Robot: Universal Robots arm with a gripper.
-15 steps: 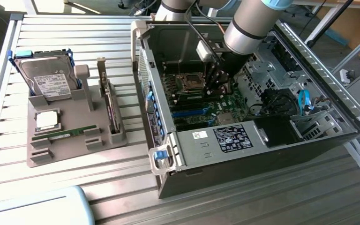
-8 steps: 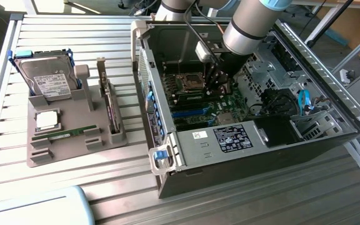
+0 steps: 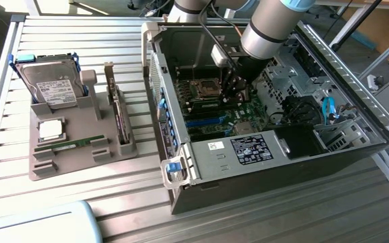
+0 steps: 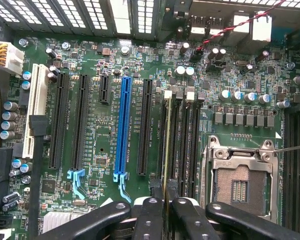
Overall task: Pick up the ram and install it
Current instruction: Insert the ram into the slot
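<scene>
ram (image 4: 165, 145) stands edge-on along the dimm slots (image 4: 182, 145), betw the blue pcie slot (image 4: 123, 130) and the cpu socket (image 4: 240, 185); can't tell if it's seated. gripper (image 4: 165, 192) fingers (image 4: 149, 215) are nearly closed, pinching the stick. in the exterior view i see the arm (image 3: 269, 25) reaching into the pc case (image 3: 155, 61). the parts tray (image 3: 79, 121) is at 9 o'clock of the case, w/ a hard drive (image 3: 49, 86) and another green stick (image 3: 69, 145).

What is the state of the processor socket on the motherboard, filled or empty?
Empty: the processor socket shows bare contacts inside its metal frame, with no chip seated.
</scene>
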